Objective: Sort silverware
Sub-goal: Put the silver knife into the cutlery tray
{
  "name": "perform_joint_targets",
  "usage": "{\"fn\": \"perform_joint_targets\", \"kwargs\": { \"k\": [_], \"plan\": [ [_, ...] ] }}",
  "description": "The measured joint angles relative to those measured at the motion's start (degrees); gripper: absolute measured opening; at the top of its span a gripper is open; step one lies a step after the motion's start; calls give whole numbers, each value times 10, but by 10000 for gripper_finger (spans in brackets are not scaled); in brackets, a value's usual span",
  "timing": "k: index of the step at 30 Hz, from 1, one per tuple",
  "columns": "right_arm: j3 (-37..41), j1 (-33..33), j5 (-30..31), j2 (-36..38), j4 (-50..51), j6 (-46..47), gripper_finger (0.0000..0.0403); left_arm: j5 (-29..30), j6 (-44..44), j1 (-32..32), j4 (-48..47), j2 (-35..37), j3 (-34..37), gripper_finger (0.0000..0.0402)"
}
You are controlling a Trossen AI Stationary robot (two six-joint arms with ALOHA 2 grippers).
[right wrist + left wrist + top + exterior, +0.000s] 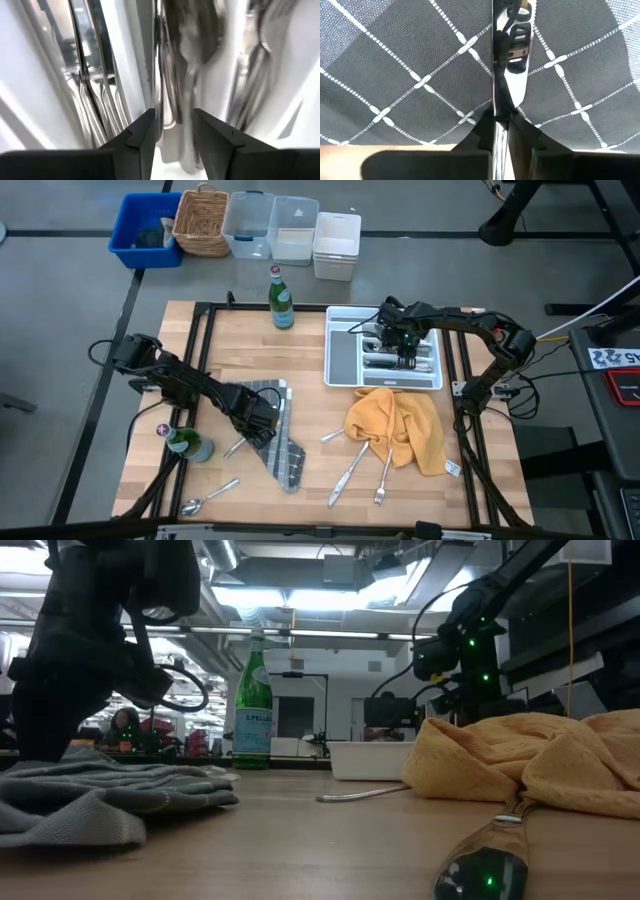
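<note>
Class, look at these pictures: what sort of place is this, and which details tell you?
Probably a robotics lab or workshop, not a kitchen: two robot arms at a wooden table sort cutlery into a white tray, and ceiling strip lights show behind.

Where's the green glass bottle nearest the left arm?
In the high view, the green bottle stands near the table's front-left, just left of the grey cloth where the left gripper works.

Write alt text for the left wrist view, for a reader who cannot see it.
The left tool is shut on a shiny piece of silverware, pinching its thin metal edge between two dark fingers. The piece stands out over a grey cloth with a white stitched diamond pattern, and a strip of wooden table shows at one corner.
</note>
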State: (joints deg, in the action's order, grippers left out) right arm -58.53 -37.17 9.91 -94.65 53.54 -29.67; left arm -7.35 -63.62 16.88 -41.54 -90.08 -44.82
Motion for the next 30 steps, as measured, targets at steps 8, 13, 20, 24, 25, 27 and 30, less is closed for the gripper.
{"fn": "perform_joint_targets", "kwargs": {
  "k": [8, 13, 20, 24, 25, 27, 30],
  "plan": [
    [-68, 0, -4, 0, 46, 17, 134, 4, -24, 0, 10, 46, 2, 14],
    [-111, 0, -5, 0, 54, 25, 134, 3, -50, 0, 20, 76, 2, 14],
    [-160, 0, -133, 0, 54, 77, 134, 16, -100, -8, 111, 110, 1, 18],
    [-173, 0, -261, 0, 51, 139, 134, 67, -137, -27, 184, 112, 1, 20],
    [-173, 0, -293, 0, 49, 157, 134, 84, -141, -32, 203, 112, 1, 21],
    [-173, 0, -357, 0, 48, 188, 134, 121, -147, -45, 243, 112, 1, 23],
    [-173, 1, -431, 0, 48, 220, 134, 188, -158, -67, 294, 112, 1, 22]
  ]
}}
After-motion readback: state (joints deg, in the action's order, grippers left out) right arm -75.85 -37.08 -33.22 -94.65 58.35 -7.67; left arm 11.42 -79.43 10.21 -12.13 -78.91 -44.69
